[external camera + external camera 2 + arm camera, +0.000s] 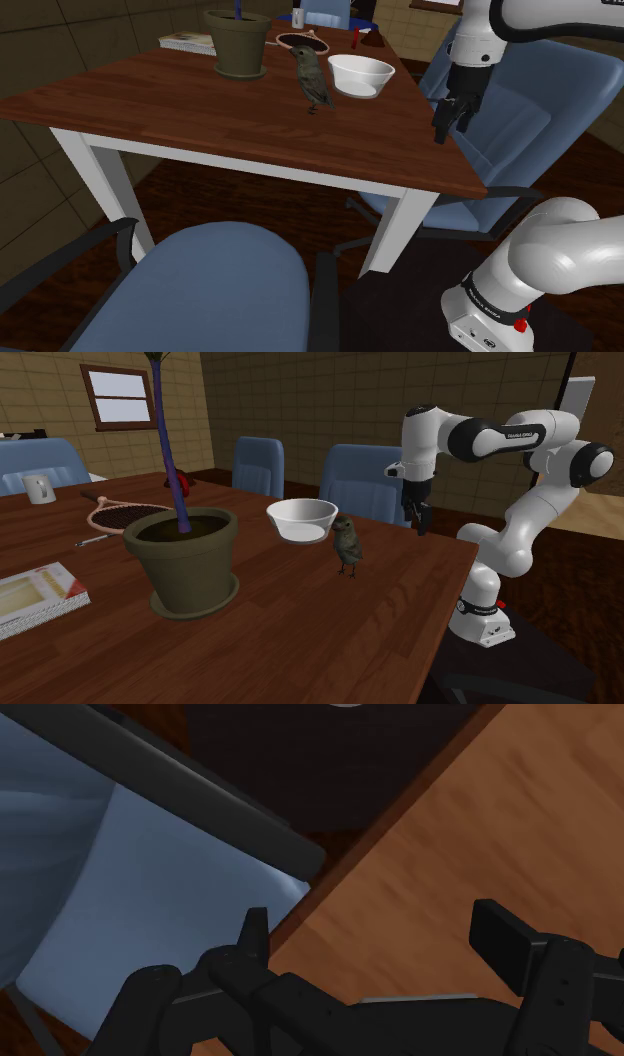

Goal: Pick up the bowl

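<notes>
Presently gripper spread, empty; bowl untouched.

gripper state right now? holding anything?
Gripper: open, fingers apart, holding nothing. The bowl sits on the table, apart from it.

The white Franka arm with dark joints climbs from its base, folds at the elbow and reaches across with the wrist turned down. Its all-black two-finger tool hangs pointing downward at a slight tilt. In the wrist view both fingers stand apart, clasping nothing.
</notes>
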